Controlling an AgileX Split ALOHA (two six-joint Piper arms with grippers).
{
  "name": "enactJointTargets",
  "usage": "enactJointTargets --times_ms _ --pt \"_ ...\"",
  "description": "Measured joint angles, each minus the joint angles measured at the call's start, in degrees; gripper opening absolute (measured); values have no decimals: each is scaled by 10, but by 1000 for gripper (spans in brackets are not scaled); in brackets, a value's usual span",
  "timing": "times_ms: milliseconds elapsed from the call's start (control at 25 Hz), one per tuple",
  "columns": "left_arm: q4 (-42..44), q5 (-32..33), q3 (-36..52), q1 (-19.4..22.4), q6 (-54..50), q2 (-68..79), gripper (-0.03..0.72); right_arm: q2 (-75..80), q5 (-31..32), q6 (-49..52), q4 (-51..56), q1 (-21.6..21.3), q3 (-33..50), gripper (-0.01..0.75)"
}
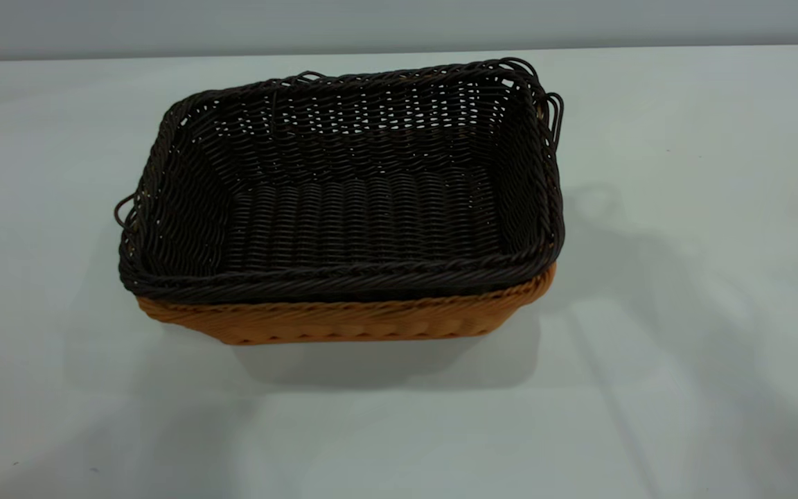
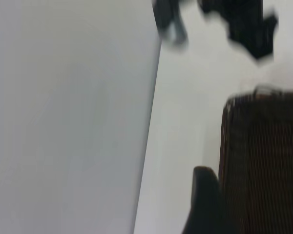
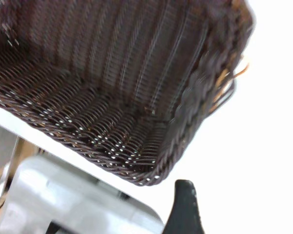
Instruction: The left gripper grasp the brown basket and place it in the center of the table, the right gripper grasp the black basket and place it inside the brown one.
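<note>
The black basket [image 1: 343, 187] sits nested inside the brown basket [image 1: 350, 320] near the middle of the table [image 1: 683, 291]. Only the brown basket's front wall shows below the dark rim. Neither gripper shows in the exterior view. In the left wrist view, part of my left gripper [image 2: 203, 195] is beside the black basket's [image 2: 266, 161] outer wall. In the right wrist view, one finger [image 3: 185, 207] of my right gripper stands apart from the black basket's [image 3: 102, 83] corner, over bare table and holding nothing. An orange-tan strand of the brown basket [image 3: 240, 72] peeks past the dark rim.
A blurred black arm [image 2: 246, 24] shows farther off in the left wrist view, beyond the baskets. The table's edge [image 2: 151, 122] runs close to my left gripper. A grey mount [image 3: 63, 200] lies beyond the table edge in the right wrist view.
</note>
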Motion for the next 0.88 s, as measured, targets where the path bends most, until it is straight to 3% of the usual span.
enactJointTargets --times_ms 280,480,680,880 --pt "222 115 0 0 -269 -101 421 -158 13 49 -49 0 5 512" --pt "334 197 0 0 -451 -141 421 -258 22 62 -50 0 6 512" --pt "345 197 32 0 -538 -160 421 -352 24 71 -48 0 18 506" --pt "324 197 133 0 -565 -193 421 -463 25 74 -49 0 117 482"
